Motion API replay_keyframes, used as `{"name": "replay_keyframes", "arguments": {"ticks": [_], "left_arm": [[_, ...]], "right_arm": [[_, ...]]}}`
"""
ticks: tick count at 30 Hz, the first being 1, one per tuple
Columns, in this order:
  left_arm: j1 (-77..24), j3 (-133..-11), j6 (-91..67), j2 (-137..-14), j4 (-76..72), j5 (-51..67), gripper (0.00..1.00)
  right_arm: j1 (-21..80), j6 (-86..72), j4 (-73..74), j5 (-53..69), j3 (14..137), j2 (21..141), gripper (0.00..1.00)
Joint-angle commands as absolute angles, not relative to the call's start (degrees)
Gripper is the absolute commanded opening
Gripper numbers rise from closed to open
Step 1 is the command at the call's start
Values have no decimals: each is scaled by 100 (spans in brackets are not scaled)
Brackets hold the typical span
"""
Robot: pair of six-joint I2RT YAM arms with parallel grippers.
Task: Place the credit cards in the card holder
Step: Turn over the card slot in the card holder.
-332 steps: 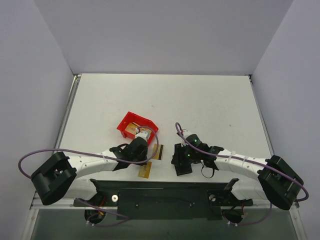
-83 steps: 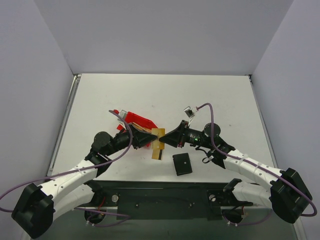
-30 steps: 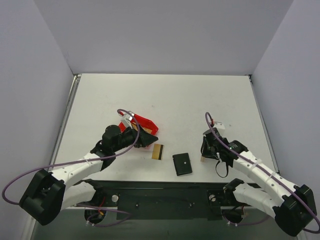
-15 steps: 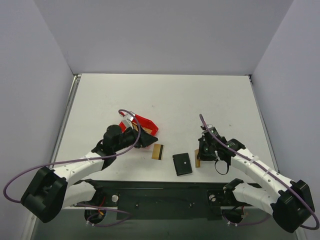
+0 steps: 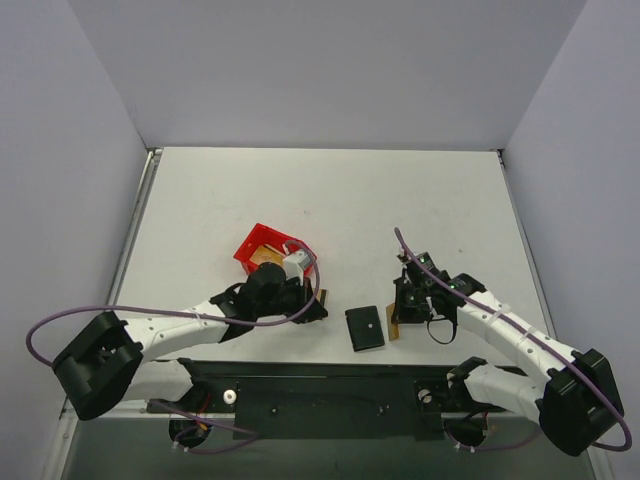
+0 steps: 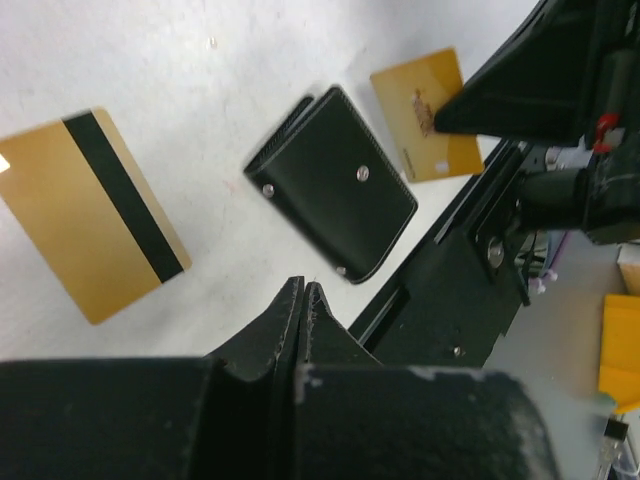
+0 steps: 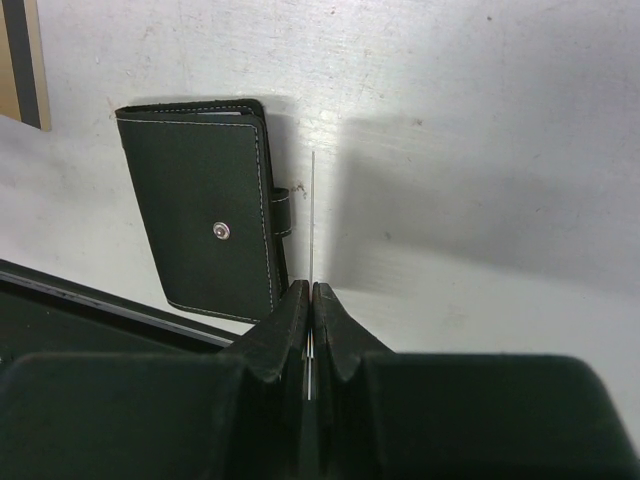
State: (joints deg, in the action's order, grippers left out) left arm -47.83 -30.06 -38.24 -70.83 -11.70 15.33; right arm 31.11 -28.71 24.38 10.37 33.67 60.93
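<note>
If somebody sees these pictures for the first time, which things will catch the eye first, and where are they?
The red bin stands out left of centre on the pale table. Near the front edge lies the closed black card holder, with the right end effector holding a gold card just right of it. A striped gold card lies flat to the holder's left.

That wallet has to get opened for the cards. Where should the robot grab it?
Likely from above, pinching the wallet across its two short ends. It lies flat and closed, thick enough to offer side walls, and that leaves the strap tab on its long edge free.
</note>
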Motion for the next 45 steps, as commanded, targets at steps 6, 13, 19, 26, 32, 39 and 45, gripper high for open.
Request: {"name": "replay_keyframes", "arguments": {"ticks": [6,13,19,26,32,39,45], "left_arm": [[-5299,-2943,-3516,-7690,-1618,1187,0],[-5511,-3024,-3454,-8191,-2021,1380,0],[-5511,-2953,-3498,-8218,-2347,1529,11],[-5511,-3199,-3472,-8612,-2215,1626,0],[-5563,-3401,-3498,-8911,-2083,1538,0],[-5625,-3603,-3445,-9123,-1890,1459,0],[-5651,-3682,-3401,-9211,-1828,1389,0]], "right_arm": [[3006,-2865,2417,1388,3498,6047,0],[2962,-2874,2338,1520,3437,6064,0],[2909,-2874,2312,1626,3410,6056,0],[2874,-2900,2268,1740,3410,6170,0],[2857,-2971,2259,1732,3410,6249,0],[2865,-3076,2320,1512,3428,6398,0],[2856,-3024,2285,1810,3472,6592,0]]}}
